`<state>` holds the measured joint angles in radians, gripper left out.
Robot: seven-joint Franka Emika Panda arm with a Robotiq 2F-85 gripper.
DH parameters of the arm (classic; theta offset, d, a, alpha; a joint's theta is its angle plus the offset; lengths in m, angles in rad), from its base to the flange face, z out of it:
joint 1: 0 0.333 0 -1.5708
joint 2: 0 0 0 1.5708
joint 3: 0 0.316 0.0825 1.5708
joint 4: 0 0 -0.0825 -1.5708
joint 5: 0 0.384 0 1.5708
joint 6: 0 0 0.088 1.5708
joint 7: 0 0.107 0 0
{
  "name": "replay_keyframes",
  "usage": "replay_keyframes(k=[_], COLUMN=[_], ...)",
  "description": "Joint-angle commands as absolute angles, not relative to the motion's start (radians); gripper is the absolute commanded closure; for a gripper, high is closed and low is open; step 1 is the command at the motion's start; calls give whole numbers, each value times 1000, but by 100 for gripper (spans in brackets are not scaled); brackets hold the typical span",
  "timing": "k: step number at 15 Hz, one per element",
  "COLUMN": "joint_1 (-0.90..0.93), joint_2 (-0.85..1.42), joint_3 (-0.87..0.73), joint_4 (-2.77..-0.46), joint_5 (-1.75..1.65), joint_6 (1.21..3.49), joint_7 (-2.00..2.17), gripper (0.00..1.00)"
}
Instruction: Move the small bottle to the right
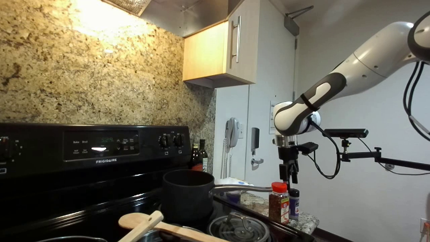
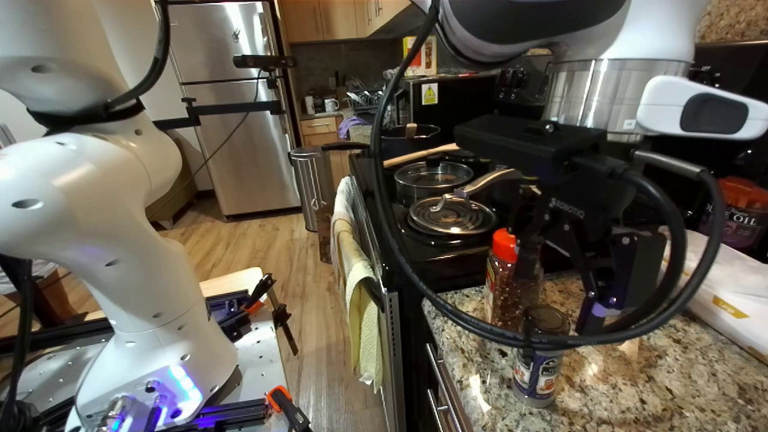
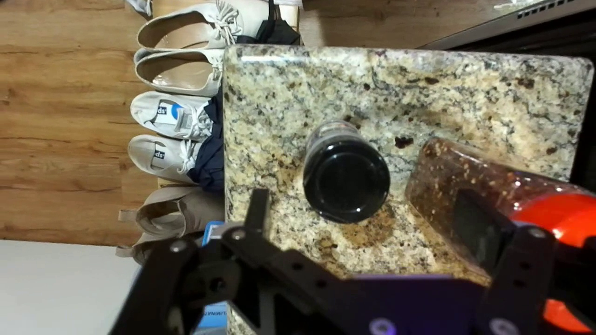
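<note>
Two bottles stand upright on the granite counter (image 3: 279, 83). The bottle with a red cap and reddish-brown flakes shows in both exterior views (image 1: 278, 207) (image 2: 501, 282) and at the right of the wrist view (image 3: 442, 181). A shorter bottle with a black cap and purple label stands beside it in both exterior views (image 1: 294, 205) (image 2: 540, 366). Its cap shows mid-frame in the wrist view (image 3: 347, 179). My gripper (image 3: 365, 207) is open and empty. It is above the counter near both bottles (image 1: 289, 178). One finger overlaps the red-capped bottle in the wrist view; I cannot tell whether they touch.
A black pot (image 1: 188, 198) stands on the stove, its handle reaching toward the red-capped bottle. A glass lid (image 1: 238, 230) lies on a burner. A white package (image 2: 720, 300) lies on the counter. The counter's edge is close to the bottles, with shoes (image 3: 177, 116) below.
</note>
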<state>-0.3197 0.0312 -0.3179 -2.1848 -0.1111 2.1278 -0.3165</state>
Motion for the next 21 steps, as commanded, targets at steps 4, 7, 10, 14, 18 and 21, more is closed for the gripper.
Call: replay_keyframes(k=[4,7,10,14,18,21], joint_1=[-316,-300,-276,-244,-249,-243], joint_2=[-59,-118,-180,-231,-265,-265], joint_3=[-316,-309,-291,-255,-205,-192], joint_4=[-2189,-2195,-2200,-2212,-2259,-2279], joint_5=[-86,-75,-89,-84,-160,-137], joint_6=[2134,2122,2103,2061,2059,2027], joint_7=[-322,-323,-292,-179,42,126], gripper=[0,0,0,0,0,0])
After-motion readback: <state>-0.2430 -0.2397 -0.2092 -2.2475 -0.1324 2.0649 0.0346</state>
